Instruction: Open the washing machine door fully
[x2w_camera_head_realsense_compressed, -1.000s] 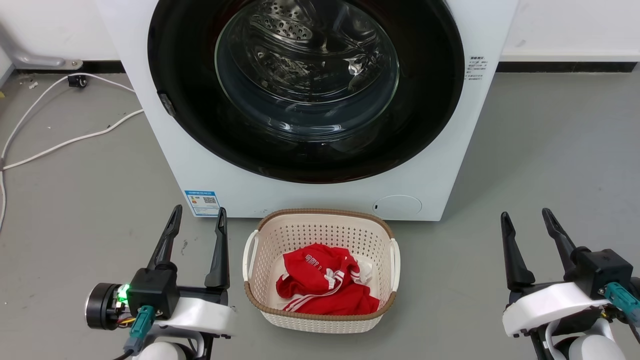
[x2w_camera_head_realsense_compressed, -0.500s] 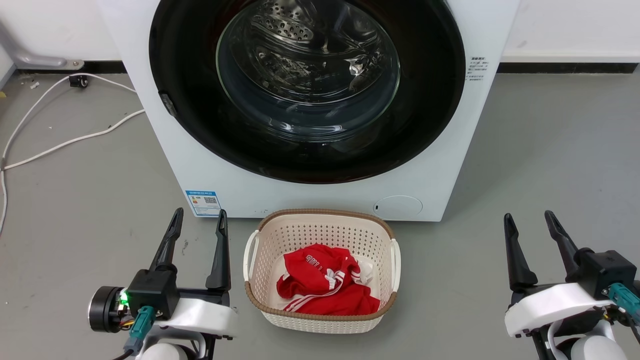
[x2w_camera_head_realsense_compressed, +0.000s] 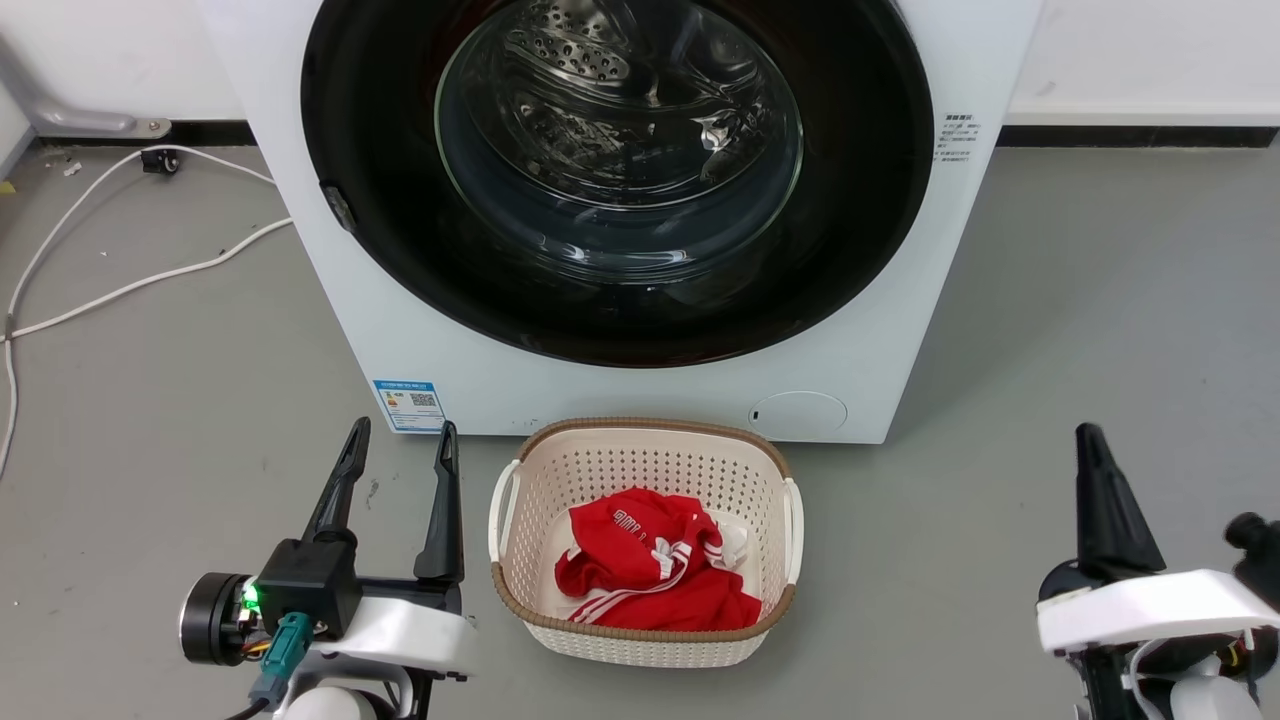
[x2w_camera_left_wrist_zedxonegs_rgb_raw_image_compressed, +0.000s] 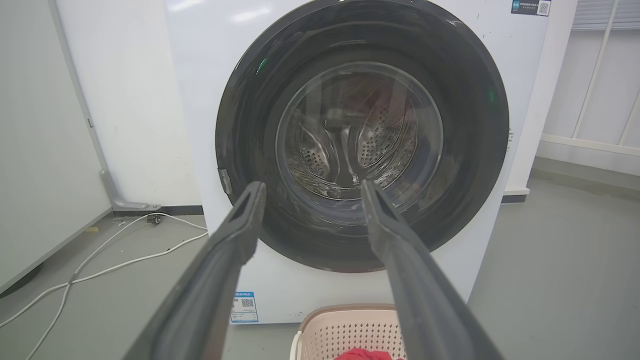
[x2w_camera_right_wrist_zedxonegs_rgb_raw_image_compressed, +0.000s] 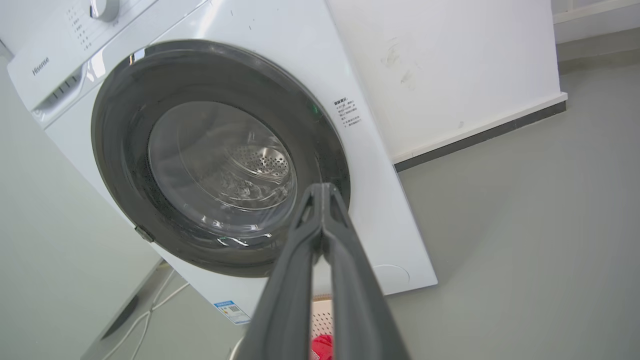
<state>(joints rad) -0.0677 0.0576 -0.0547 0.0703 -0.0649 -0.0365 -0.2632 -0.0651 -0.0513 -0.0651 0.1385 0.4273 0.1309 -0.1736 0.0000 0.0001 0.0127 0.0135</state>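
Head view, basket: one cream perforated plastic basket (x2w_camera_head_realsense_compressed: 650, 425) with a brown woven rim, bottom centre, holds one crumpled red garment (x2w_camera_head_realsense_compressed: 650, 570) with white stripes.
Head view, door: the washing machine door (x2w_camera_head_realsense_compressed: 618, 170), a glossy black disc with bulging glass, sits shut on the white washing machine (x2w_camera_head_realsense_compressed: 900, 330), top centre.
Head view, pincers: left pincer (x2w_camera_head_realsense_compressed: 403, 430) lower left, spread wide, empty; right pincer (x2w_camera_head_realsense_compressed: 1088, 445) lower right.
Left wrist view: two dark fingers stand wide apart before the door's glass, with the perforated steel drum behind it; one blue label (x2w_camera_left_wrist_zedxonegs_rgb_raw_image_compressed: 245, 306) at bottom centre.
Right wrist view: the right pincer's fingers are pressed together at the tips, gripping nothing, before the door's lower right rim; one round flap (x2w_camera_right_wrist_zedxonegs_rgb_raw_image_compressed: 392, 277) beside them.
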